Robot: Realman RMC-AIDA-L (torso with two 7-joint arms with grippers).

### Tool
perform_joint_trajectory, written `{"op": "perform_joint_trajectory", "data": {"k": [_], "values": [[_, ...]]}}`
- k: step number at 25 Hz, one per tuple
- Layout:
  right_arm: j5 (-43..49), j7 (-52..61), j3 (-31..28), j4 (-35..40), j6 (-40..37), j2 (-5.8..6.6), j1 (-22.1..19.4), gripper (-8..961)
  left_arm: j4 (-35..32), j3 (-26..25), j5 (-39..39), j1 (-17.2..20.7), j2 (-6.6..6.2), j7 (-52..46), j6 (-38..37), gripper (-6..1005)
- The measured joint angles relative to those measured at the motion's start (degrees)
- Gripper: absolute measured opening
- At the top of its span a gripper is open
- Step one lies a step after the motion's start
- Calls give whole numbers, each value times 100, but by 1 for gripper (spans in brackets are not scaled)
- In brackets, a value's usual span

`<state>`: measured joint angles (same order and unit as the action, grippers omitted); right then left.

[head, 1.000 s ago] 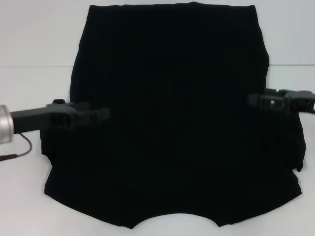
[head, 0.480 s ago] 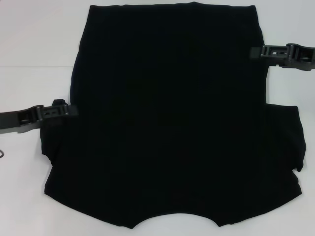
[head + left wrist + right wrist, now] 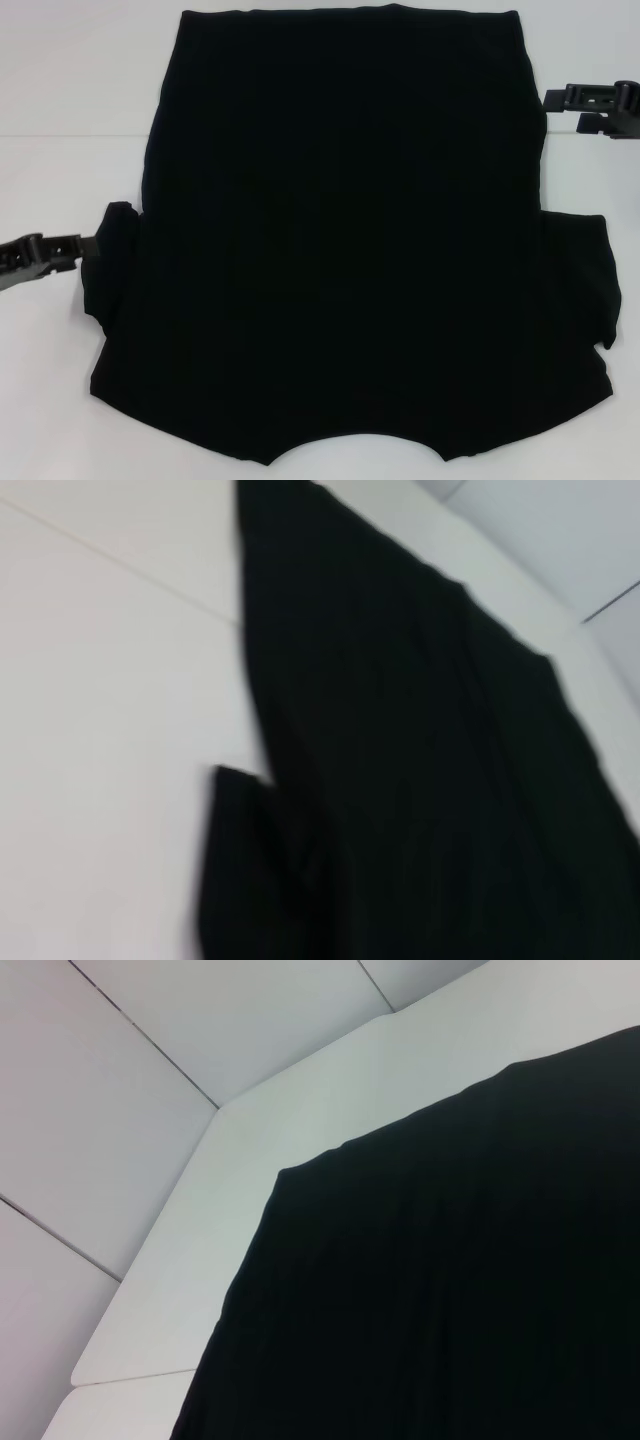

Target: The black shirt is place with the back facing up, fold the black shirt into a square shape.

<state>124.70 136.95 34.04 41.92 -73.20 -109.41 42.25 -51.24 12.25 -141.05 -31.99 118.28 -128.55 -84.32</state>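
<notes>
The black shirt [image 3: 340, 240] lies flat on the white table [image 3: 60, 110], plain side up, with its neckline toward me and its hem at the far edge. Its left sleeve [image 3: 108, 255] is bunched in against the body, and its right sleeve [image 3: 580, 285] lies flat beside it. My left gripper [image 3: 78, 246] hovers just off the left sleeve, apart from the cloth. My right gripper [image 3: 552, 98] is at the shirt's far right edge, just outside it. The left wrist view shows the shirt [image 3: 420, 780] and the sleeve; the right wrist view shows the shirt's [image 3: 450, 1280] far corner.
Bare white table surface [image 3: 70, 400] shows on both sides of the shirt. The table's far edge [image 3: 150, 1290] meets a pale panelled wall [image 3: 100, 1080]. The shirt's hem reaches the far part of the table.
Both grippers have drawn outward off the shirt. The left went left past the sleeve. The right rose toward the far right edge and then moved right, clear of the cloth.
</notes>
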Motion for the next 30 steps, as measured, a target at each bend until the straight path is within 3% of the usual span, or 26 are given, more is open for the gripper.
{"op": "perform_joint_trajectory", "data": {"k": [1,12,30], "values": [[0,0,0,-8,2,0,0,854,1,13,-44,13,6,64,39,496],[4,4,-3,-40,-1,8,3,854,46,34,-288,136,70,287,326,500],[-21,7,-3,-105,-36,25,-11,853,404,123,-336,116,98,269,715,342]]}}
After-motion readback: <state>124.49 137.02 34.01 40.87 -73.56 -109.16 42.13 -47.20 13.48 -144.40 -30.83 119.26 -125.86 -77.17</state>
